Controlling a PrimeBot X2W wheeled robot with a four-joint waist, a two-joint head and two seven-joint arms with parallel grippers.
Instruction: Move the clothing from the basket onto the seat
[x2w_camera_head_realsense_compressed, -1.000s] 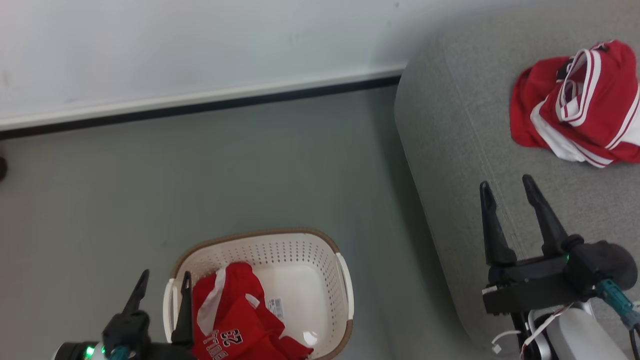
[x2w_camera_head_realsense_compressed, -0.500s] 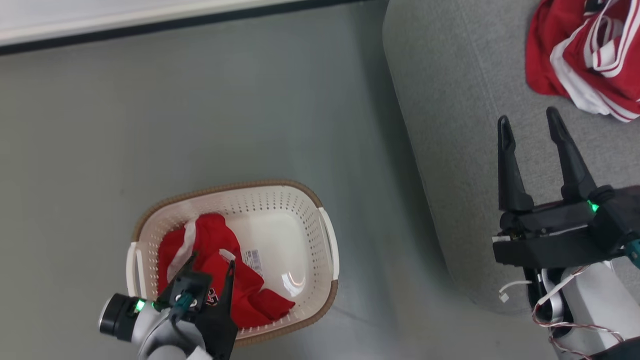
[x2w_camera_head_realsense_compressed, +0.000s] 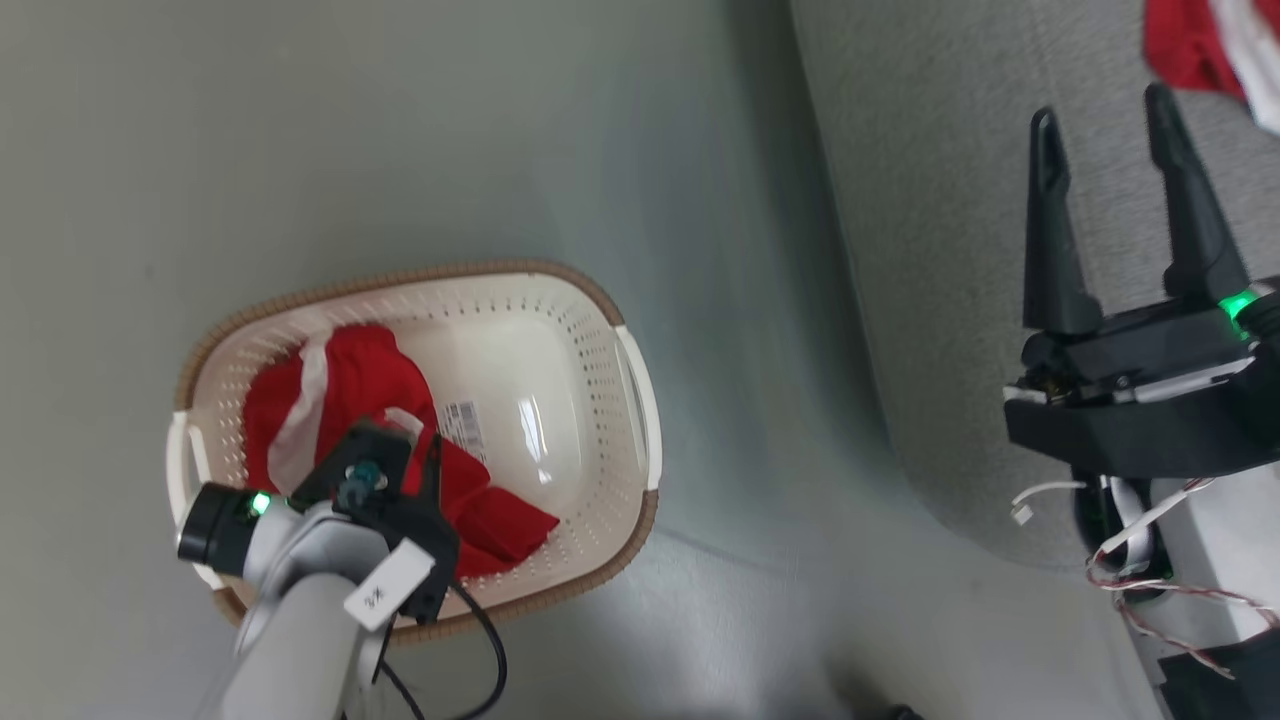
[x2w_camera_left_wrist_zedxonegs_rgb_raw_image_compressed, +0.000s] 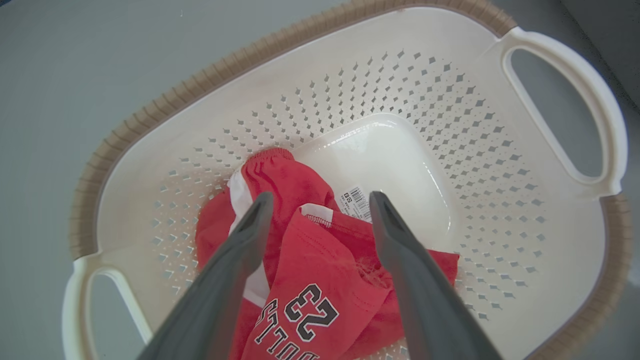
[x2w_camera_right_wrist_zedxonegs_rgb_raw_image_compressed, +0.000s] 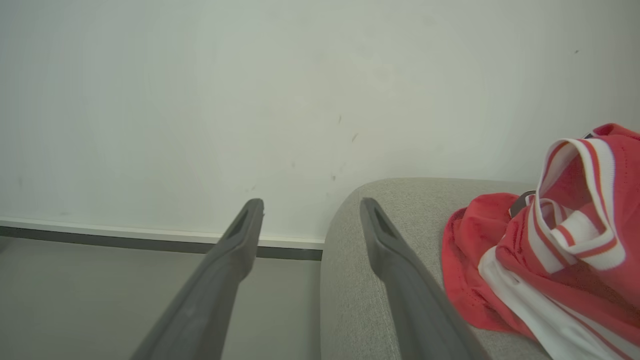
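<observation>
We're hanging over the basket (x2w_camera_left_wrist_zedxonegs_rgb_raw_image_compressed: 450, 125) on the floor (x2w_camera_head_realsense_compressed: 500, 150), our left gripper (x2w_camera_left_wrist_zedxonegs_rgb_raw_image_compressed: 321, 198) dipped inside it, jaws spread wide and empty. What worries us here? If we close from this height we may pinch only the thin top fold of the red garment (x2w_camera_left_wrist_zedxonegs_rgb_raw_image_compressed: 310, 260), and slick sports cloth like this could slide out halfway to the seat (x2w_camera_right_wrist_zedxonegs_rgb_raw_image_compressed: 400, 210) and drop onto the floor between. Push too deep and the long fingers could jab the hard basket bottom or catch in its perforated wall, dragging the light basket along. A trailing end could also hook on the brown rim as we lift. Now, where it all sits: the garment is bunched at the end of the basket away from the seat, and the nearer end is bare white plastic with a barcode sticker (x2w_camera_left_wrist_zedxonegs_rgb_raw_image_compressed: 356, 200). Our two fingers straddle a raised fold with white trim, the printed number lying back toward the wrist. Whether the tips touch cloth, we can't tell. Over on the other side, our right gripper (x2w_camera_head_realsense_compressed: 1100, 103) hovers above the seat's rounded edge, also wide and empty, with a striped garment (x2w_camera_right_wrist_zedxonegs_rgb_raw_image_compressed: 550, 240) lying on the seat just beside it.
</observation>
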